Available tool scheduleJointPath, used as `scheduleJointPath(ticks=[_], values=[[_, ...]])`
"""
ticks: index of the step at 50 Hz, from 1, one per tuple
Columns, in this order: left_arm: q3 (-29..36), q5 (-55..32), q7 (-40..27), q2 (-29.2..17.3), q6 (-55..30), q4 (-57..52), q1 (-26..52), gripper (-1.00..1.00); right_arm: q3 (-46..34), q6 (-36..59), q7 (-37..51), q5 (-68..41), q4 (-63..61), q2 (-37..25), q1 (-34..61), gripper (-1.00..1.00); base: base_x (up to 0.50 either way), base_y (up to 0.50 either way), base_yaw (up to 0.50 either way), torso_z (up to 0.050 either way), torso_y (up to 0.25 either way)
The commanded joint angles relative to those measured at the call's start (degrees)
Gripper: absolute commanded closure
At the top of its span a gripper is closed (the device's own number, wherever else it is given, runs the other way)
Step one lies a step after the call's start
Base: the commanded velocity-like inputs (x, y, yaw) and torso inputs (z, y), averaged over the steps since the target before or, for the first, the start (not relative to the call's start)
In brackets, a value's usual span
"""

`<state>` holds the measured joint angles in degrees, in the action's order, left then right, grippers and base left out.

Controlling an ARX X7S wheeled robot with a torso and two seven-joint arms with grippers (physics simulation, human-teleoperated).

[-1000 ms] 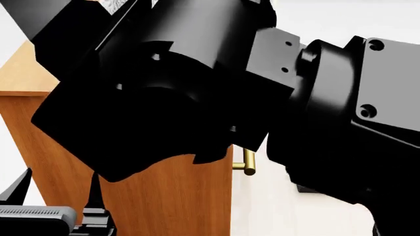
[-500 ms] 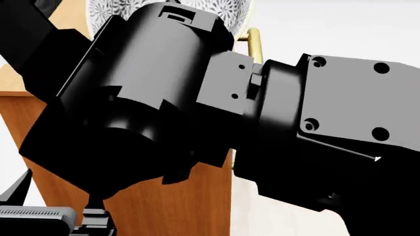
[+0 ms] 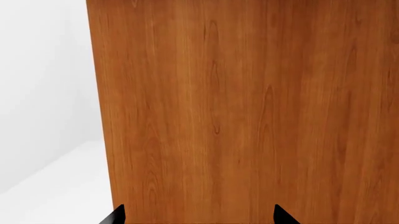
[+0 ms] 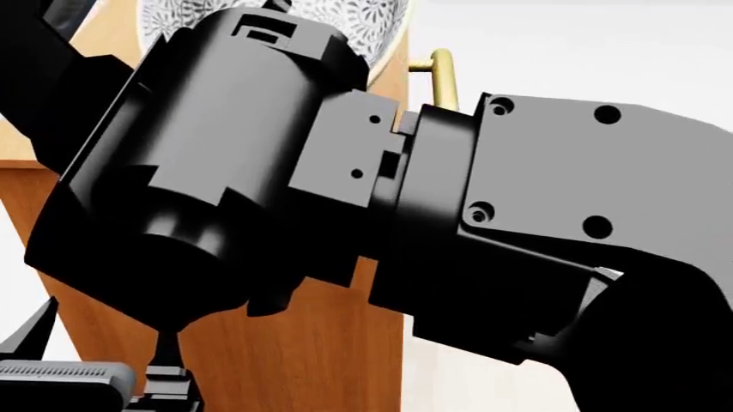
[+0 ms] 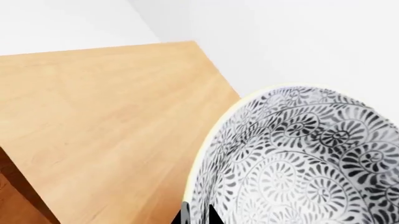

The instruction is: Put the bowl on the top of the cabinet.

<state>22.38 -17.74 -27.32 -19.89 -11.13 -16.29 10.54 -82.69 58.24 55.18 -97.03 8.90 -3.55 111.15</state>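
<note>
1. The left gripper (image 3: pixel 196 218) idles, jaws spread and empty, facing the cabinet (image 3: pixel 249 112) side.
2. The right gripper (image 5: pixel 198 215) pinches the bowl (image 5: pixel 299 163) rim, bowl beyond the jaws above the cabinet top.
3. Carrying step; next, lower and release.

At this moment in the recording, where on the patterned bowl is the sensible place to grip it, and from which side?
By the rim, one finger inside and one outside the thin wall. The bowl is deep and round, too wide to span, so its edge is the only pinchable part. The right gripper seems to hold it that way, at the rim nearest the wrist, over the cabinet top, which suits setting it down.
</note>
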Motion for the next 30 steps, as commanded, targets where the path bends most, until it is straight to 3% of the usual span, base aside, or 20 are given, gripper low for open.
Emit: scheduleJointPath(ticks=[1, 9, 10, 30], values=[[0.2, 0.0, -0.1, -0.1, -0.1, 0.1, 0.1, -1.0, 0.3, -2.8, -3.6, -3.1, -0.6, 1.2, -0.8, 1.0, 0.0, 0.0, 0.0, 0.0, 0.0], [0.0, -0.2, -0.2, -0.4, 0.3, 0.2, -0.2, -1.0, 0.3, -4.7, -4.7, -0.8, -1.2, 0.7, -1.5, 1.0, 0.0, 0.0, 0.0, 0.0, 0.0], [0.0, -0.2, -0.3, -0.4, 0.2, 0.1, -0.2, -1.0, 0.4, -5.4, -3.6, 0.1, -1.3, 0.5, -1.4, -1.0, 0.0, 0.0, 0.0, 0.0, 0.0], [0.3, -0.2, -0.1, -0.1, 1.4, 1.7, -0.1, -1.0, 3.1, -5.3, -0.3, -2.5, -7.1, -5.0, 1.3, -1.0, 0.0, 0.0, 0.0, 0.0, 0.0]])
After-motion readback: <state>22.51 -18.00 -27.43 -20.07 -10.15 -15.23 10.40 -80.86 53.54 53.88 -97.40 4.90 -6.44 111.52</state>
